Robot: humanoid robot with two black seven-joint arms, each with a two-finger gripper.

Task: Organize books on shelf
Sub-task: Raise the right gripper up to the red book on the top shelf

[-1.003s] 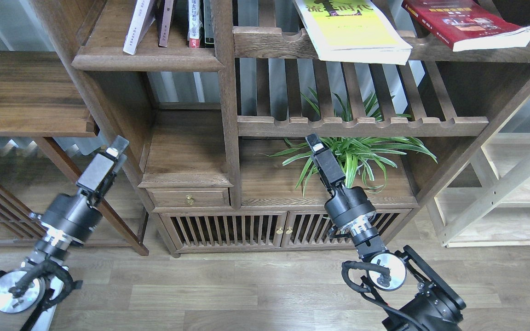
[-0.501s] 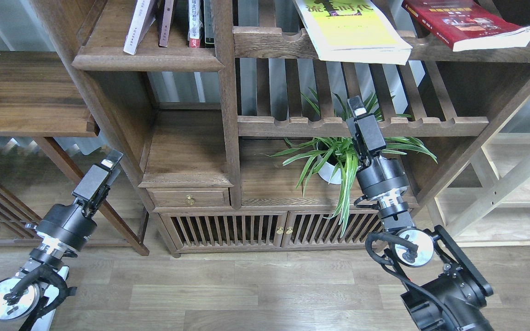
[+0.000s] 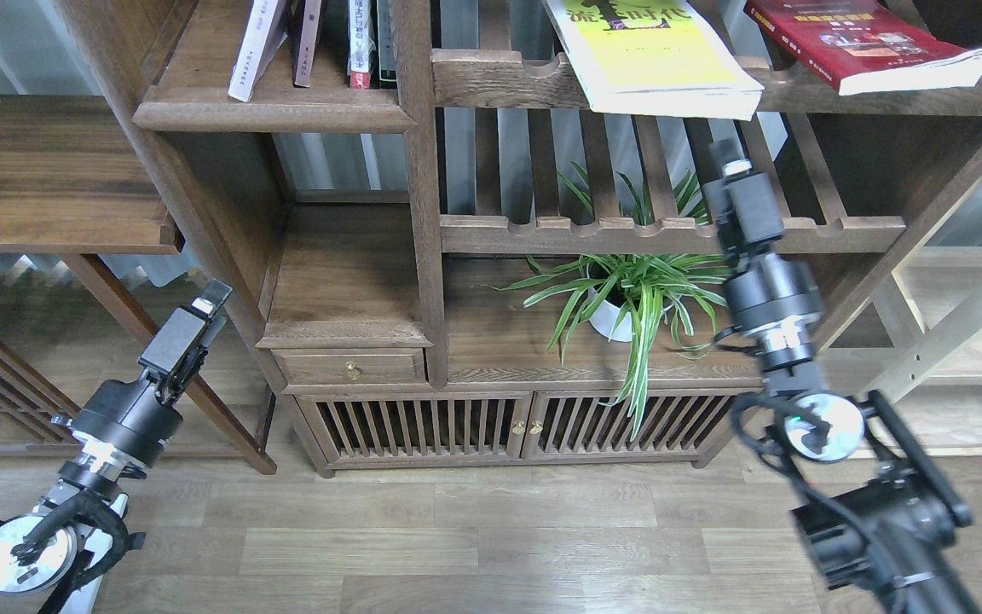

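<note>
The right gripper (image 3: 728,158) points upward in front of the slatted rack (image 3: 670,232). It is seen end-on and blurred, so the spread of its jaws cannot be told; nothing shows between them. It sits below the front edge of the yellow-green book (image 3: 653,55), which lies flat on the upper slatted rack (image 3: 499,81) with its near edge overhanging the rail. The dark red book (image 3: 866,43) lies flat just to its right on the same rack.

The left gripper (image 3: 208,305) hangs low beside the bookcase, well apart from any book. Its jaws appear empty; their opening cannot be told.

The step in hand appears to be the reach for the dark red book. Recommended procedure:
- Approach the overhanging edge from the front.
- Close on the cover and the page block together.
- Keep the wrist clear of the potted plant (image 3: 636,290).

The shelf (image 3: 201,77), upper left, holds upright books (image 3: 312,43), a pale one (image 3: 254,47) among them.
</note>
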